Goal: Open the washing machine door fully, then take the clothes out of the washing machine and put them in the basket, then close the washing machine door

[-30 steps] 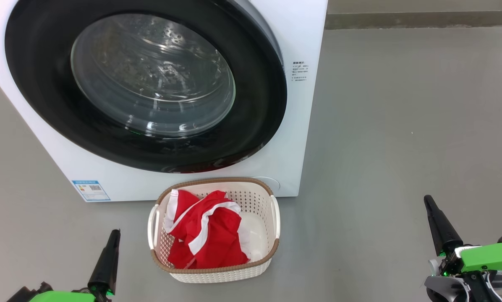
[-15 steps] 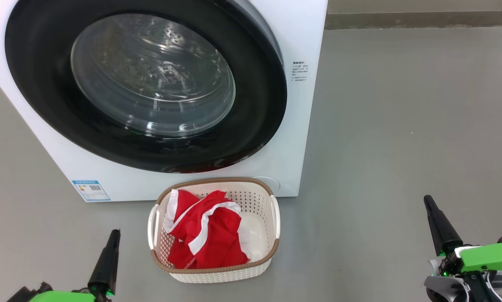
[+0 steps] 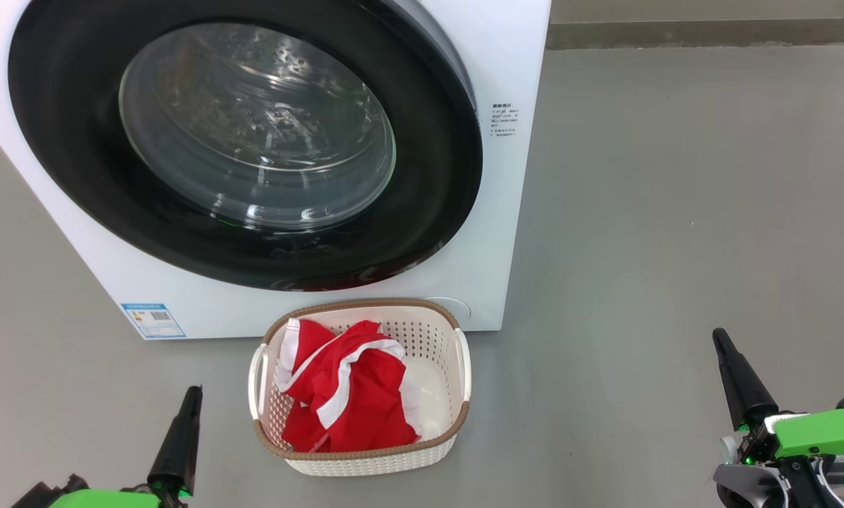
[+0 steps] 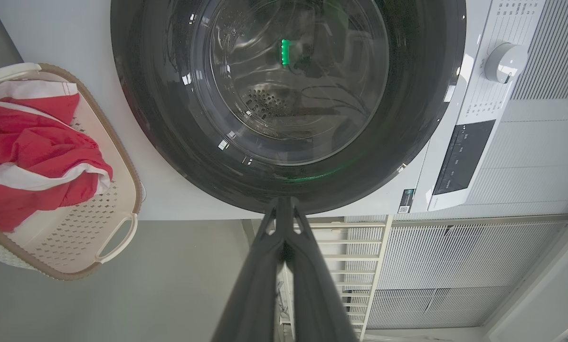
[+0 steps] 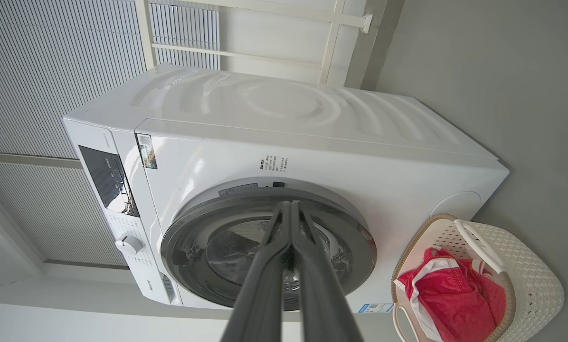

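Flanking the basket [image 3: 365, 462] of clothes [image 3: 351, 398] before the door [image 3: 432, 148], left tool [image 3: 195, 391] and right tool [image 3: 718, 334] sit pinched together, empty.

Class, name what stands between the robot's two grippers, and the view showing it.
The basket, holding the red clothes, stands between the left gripper and the right gripper, nearer the left; the head view shows it.
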